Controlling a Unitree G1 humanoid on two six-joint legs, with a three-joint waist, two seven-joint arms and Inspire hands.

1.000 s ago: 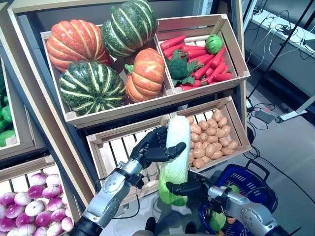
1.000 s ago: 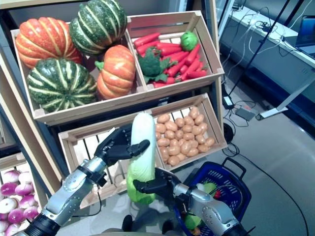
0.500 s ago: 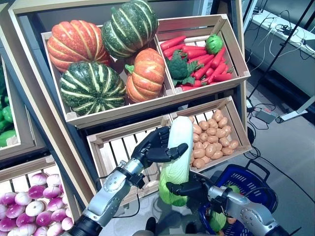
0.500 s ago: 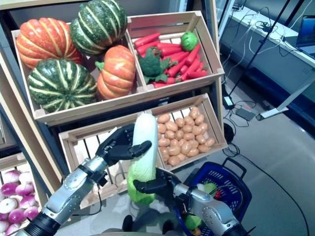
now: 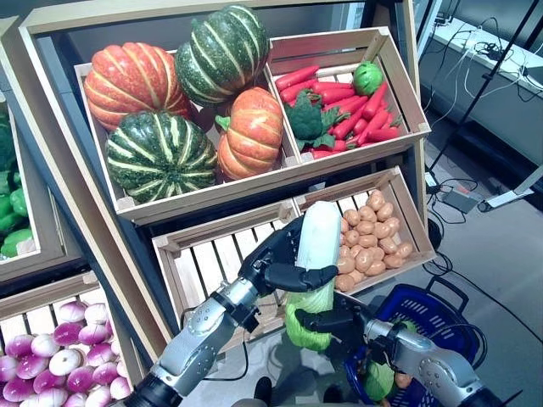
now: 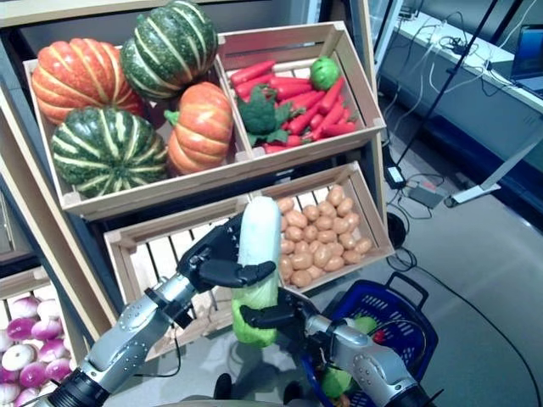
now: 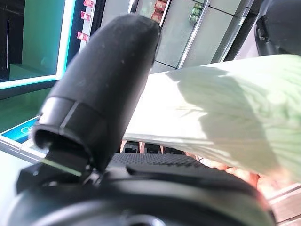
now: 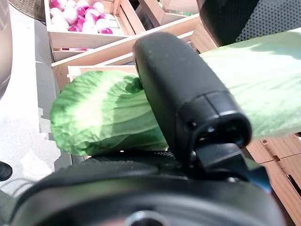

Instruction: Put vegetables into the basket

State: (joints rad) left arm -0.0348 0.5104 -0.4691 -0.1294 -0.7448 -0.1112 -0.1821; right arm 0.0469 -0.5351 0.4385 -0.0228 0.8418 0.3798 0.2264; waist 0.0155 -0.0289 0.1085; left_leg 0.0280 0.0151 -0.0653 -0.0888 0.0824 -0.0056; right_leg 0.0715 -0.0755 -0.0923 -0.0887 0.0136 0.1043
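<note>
right hand [image 8: 188,108] thumb over cabbage [image 8: 108,113] | wooden crates [image 8: 94,42] behind

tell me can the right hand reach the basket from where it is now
Probably yes. The right hand is curled round the cabbage's leafy end just beside the blue basket, with nothing between them. But the left hand also grips the cabbage higher up, so it must let go first.

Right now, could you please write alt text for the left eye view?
Both hands, left hand above right hand, grip an upright napa cabbage before wooden crates of pumpkins and potatoes; a blue basket sits lower right.
</note>
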